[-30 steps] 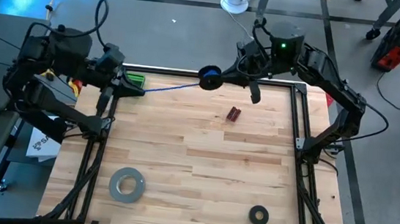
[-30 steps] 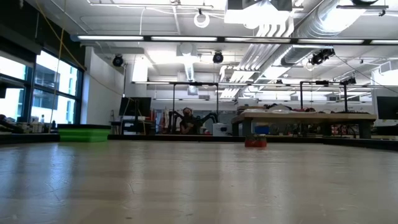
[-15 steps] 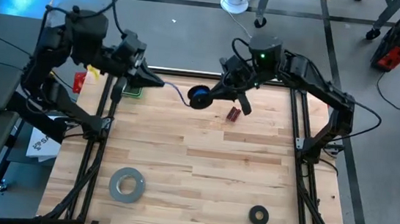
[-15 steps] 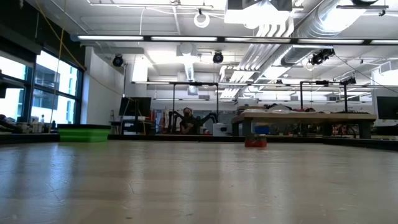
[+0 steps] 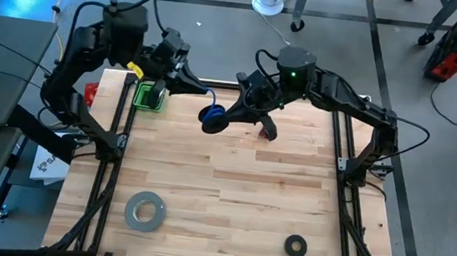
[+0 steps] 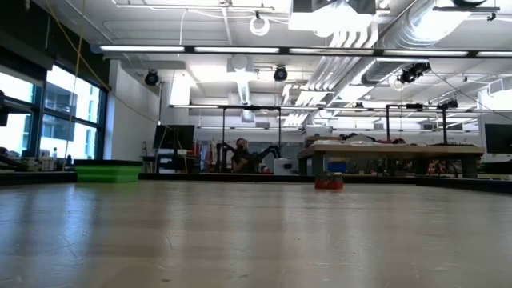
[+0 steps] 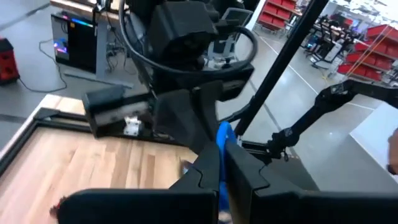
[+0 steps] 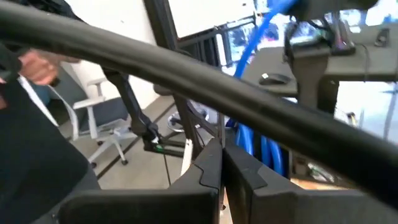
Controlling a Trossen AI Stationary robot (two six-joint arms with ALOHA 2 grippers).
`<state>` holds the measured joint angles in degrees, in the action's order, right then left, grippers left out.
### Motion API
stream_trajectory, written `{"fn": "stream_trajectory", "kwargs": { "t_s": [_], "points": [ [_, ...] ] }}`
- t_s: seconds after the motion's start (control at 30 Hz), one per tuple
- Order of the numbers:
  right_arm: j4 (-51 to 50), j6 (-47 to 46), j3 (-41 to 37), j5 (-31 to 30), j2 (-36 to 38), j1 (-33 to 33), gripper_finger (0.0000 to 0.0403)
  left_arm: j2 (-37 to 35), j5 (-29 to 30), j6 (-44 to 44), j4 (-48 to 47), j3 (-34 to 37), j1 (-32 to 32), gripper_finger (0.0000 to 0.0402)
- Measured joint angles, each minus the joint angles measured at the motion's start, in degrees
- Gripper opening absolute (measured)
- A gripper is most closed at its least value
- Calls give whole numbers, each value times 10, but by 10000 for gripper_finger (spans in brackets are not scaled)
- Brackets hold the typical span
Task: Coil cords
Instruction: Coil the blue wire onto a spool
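Observation:
The blue cable is gathered into a small coil (image 5: 210,118) over the table's far middle. A short strand (image 5: 205,97) runs from the coil to my left gripper (image 5: 192,86). My left gripper is shut on that strand near the far edge. My right gripper (image 5: 223,117) is shut on the coil's spool and reaches in from the right. In the right wrist view the coil's loops (image 8: 261,149) hang just past the fingers. The low view shows neither the cable nor the grippers. My left gripper pinches the cable's strand (image 7: 224,134) between its two shut fingers, which come from the table's left and slant down. The strand leaves the fingertips and curves slackly toward the coil. My right gripper holds the rim of the coil's black spool between its shut fingers, coming from the table's right. The fingers hide the exact place of contact.
A green bin (image 5: 149,95) lies at the far left edge beside my left gripper. A small red object (image 5: 268,132) lies under my right arm. A grey tape roll (image 5: 145,210) and a black tape ring (image 5: 295,246) lie near the front edge.
My left gripper has gone toward the table's right. My right gripper has carried the coil toward the left and the near edge. The two have closed in on each other, and the strand between them, straight before, is now a short slack curve.

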<state>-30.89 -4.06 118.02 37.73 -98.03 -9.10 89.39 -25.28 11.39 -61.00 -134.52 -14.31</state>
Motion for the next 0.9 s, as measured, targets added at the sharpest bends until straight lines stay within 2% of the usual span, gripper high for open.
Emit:
{"fn": "stream_trajectory", "kwargs": {
  "t_s": [0.43, 0.8, 0.9],
  "points": [
    [133, -27, 0, 7, -3, 22, 0, 19, -6, -15, 47, 0, -3, 0],
    [228, -36, 0, 0, -3, 29, 0, 64, -84, -13, 57, 2, -3, 0],
    [246, -35, 0, 0, -2, 26, 0, 68, -130, -12, 38, 2, -3, 0]
  ]
}}
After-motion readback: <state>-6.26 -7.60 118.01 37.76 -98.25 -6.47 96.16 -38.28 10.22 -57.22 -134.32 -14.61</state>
